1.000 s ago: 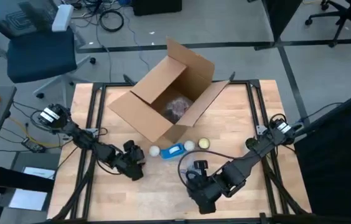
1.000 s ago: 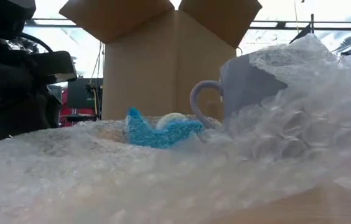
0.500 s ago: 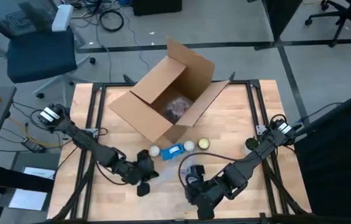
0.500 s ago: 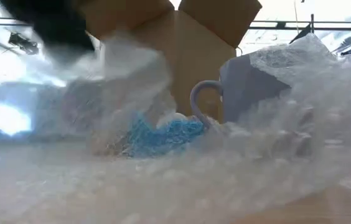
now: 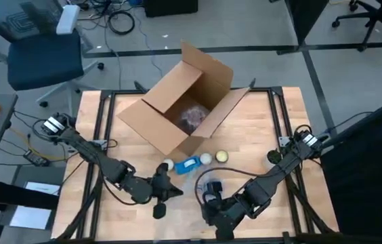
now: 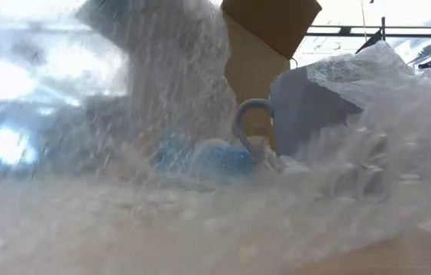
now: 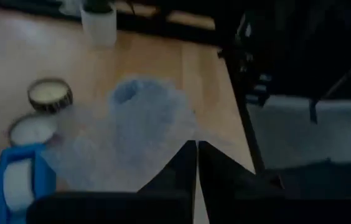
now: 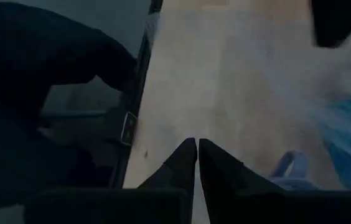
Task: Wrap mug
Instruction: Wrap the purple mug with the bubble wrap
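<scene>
a blue-grey mug (image 6: pixel 307 103) is seen on the wooden table (image 5: pixel 259 135) near the middle of its front edge, half buried in a sheet of bubble wrap (image 6: pixel 200 221), its handle turned toward the open cardboard box (image 5: pixel 181 108) that sits at the back of the table. the left gripper (image 5: pixel 171 190) is shown low over the front of the table just left of the mug, its fingers (image 7: pixel 185 168) pressed together on a raised flap of the wrap, which is seen hanging across the low view. the right gripper (image 5: pixel 208 200) is placed at the front edge beside the mug, fingers (image 8: pixel 185 158) closed, nothing visibly held. a blue tape dispenser (image 5: pixel 189 164) and three small round candles (image 5: pixel 221 156) are lined up in front of the box.
</scene>
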`<state>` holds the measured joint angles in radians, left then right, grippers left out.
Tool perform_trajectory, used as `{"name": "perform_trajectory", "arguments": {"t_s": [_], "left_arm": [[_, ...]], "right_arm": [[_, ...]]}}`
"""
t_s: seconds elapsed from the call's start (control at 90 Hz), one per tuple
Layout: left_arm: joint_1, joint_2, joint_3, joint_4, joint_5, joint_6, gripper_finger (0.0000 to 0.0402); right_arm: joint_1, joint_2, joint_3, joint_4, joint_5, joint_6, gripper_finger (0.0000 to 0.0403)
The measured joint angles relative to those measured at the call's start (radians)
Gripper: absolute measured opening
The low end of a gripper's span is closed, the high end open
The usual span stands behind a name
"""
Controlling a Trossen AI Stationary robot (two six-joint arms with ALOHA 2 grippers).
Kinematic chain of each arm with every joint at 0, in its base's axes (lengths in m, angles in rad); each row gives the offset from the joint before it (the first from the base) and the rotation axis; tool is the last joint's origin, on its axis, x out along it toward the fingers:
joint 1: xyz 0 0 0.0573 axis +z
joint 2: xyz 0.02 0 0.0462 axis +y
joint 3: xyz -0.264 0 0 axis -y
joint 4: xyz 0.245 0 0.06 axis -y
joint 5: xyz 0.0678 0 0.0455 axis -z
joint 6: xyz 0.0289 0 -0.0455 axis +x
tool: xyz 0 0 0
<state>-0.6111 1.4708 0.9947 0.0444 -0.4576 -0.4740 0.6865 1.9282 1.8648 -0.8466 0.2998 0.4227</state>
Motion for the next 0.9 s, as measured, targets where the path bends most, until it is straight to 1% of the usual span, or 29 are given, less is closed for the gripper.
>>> {"name": "perform_trajectory", "arguments": {"t_s": [0.133,0.244,0.322,0.411,0.467,0.567,0.656,0.722,0.811,0.9], "left_arm": [[0.002,0.0,0.0,0.052,-0.004,0.036,0.0],[0.009,0.0,0.0,0.088,-0.009,0.056,0.0],[0.019,0.0,0.0,0.103,-0.053,0.07,0.0],[0.04,0.008,0.0,0.103,-0.13,0.074,0.0],[0.059,0.01,0.0,0.104,-0.154,0.073,0.0],[0.095,0.009,0.0,0.136,-0.15,0.077,0.0],[0.117,0.009,0.0,0.155,-0.118,0.083,0.0],[0.127,0.009,0.0,0.157,-0.101,0.083,0.0],[0.132,0.025,0.0,0.18,-0.097,0.083,0.0],[0.137,0.05,0.0,0.212,-0.094,0.082,0.0]], "right_arm": [[0.021,0.0,-0.032,0.0,0.053,0.005,0.0006],[0.027,0.0,-0.077,-0.029,0.051,0.073,0.002],[0.027,0.0,-0.119,-0.058,0.051,0.13,0.0033],[0.027,0.0,-0.157,-0.05,0.052,0.17,0.005],[0.027,0.0,-0.168,-0.048,0.058,0.186,0.0059],[0.035,0.0,-0.173,-0.043,0.096,0.203,0.0073],[0.046,0.0,-0.17,-0.065,0.15,0.204,0.0079],[0.056,0.0,-0.156,-0.131,0.198,0.21,0.008],[0.063,-0.001,-0.148,-0.163,0.272,0.226,0.008],[0.065,-0.001,-0.149,-0.171,0.303,0.228,0.008]]}}
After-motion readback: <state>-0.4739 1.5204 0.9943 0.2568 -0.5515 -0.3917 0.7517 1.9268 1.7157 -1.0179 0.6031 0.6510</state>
